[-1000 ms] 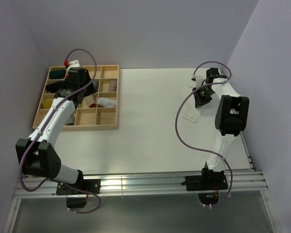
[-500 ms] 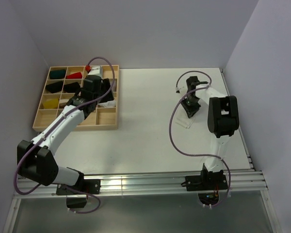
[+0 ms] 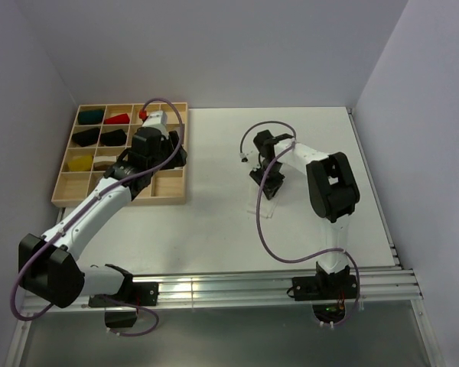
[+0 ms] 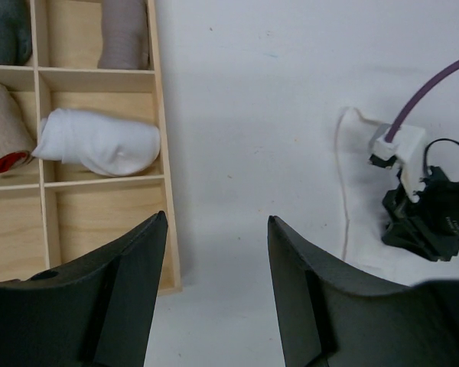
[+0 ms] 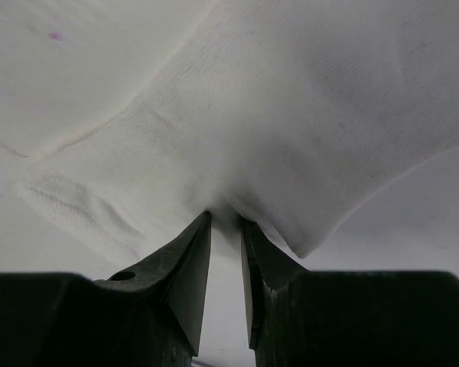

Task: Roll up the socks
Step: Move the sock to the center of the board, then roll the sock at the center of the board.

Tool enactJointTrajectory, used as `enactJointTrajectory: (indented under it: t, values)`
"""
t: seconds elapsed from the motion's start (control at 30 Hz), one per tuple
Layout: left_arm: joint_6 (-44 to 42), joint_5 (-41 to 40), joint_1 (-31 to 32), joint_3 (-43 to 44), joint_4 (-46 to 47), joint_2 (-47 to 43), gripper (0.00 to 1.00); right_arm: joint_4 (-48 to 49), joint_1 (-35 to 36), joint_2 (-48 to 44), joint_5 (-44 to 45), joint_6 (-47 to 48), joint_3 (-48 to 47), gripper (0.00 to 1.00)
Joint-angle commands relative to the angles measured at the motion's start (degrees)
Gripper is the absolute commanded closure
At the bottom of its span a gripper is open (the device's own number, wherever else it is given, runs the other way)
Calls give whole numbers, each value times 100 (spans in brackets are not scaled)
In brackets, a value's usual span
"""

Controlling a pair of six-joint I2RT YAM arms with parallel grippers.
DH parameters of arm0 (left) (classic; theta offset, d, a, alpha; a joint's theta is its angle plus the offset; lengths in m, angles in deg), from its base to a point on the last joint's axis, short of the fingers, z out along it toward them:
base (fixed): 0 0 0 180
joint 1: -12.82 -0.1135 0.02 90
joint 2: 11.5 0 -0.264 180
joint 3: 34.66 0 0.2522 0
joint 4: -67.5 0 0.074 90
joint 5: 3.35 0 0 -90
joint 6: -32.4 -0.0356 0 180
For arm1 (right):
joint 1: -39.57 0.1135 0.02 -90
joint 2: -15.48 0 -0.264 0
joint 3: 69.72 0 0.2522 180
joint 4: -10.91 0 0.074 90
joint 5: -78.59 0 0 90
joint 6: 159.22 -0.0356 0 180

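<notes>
The white sock (image 3: 265,205) lies flat on the white table near the middle, pale and hard to make out from above. My right gripper (image 3: 269,180) is shut on a pinch of its fabric; in the right wrist view the jaws (image 5: 226,218) nip a fold of the white sock (image 5: 291,99). My left gripper (image 3: 173,153) hangs open and empty over the right edge of the wooden tray. In the left wrist view its jaws (image 4: 218,222) stand wide apart, with the white sock (image 4: 359,229) and the right gripper (image 4: 428,218) to the right. The grey striped sock does not show.
A wooden compartment tray (image 3: 122,200) stands at the back left with dark green, red, black and yellow bundles. Its right column holds a rolled white bundle (image 4: 99,141) and a taupe one (image 4: 122,34). The tray's right wall (image 4: 167,229) is just beside my left fingers.
My right gripper has dragged the white sock leftwards from the far right of the table towards the middle. My left gripper has moved right, from over the tray's compartments to its right edge.
</notes>
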Motion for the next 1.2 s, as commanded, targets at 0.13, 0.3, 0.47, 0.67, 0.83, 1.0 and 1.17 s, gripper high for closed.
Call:
enactJointTrajectory:
  t: [0.13,0.3,0.47,0.67,0.83,1.0,1.17]
  values:
    - [86,168,76,-23,233,-234,40,-402,256,308,-638,-453,-565,69]
    - [94,212,85,-94,285,-287,40,2,256,-174,-225,-576,-381,63]
    - [112,134,85,-67,355,-462,40,511,317,-1104,284,-471,-13,51]
    - [208,-113,85,-50,487,-954,39,688,651,-1668,215,82,699,52]
    - [147,-183,85,134,470,-1183,38,1074,1213,-1915,442,513,1578,52]
    - [68,-192,85,240,443,-1192,38,1373,1662,-1950,733,680,2009,52]
    - [77,-122,85,161,496,-1210,38,1488,1724,-1854,891,689,2141,52]
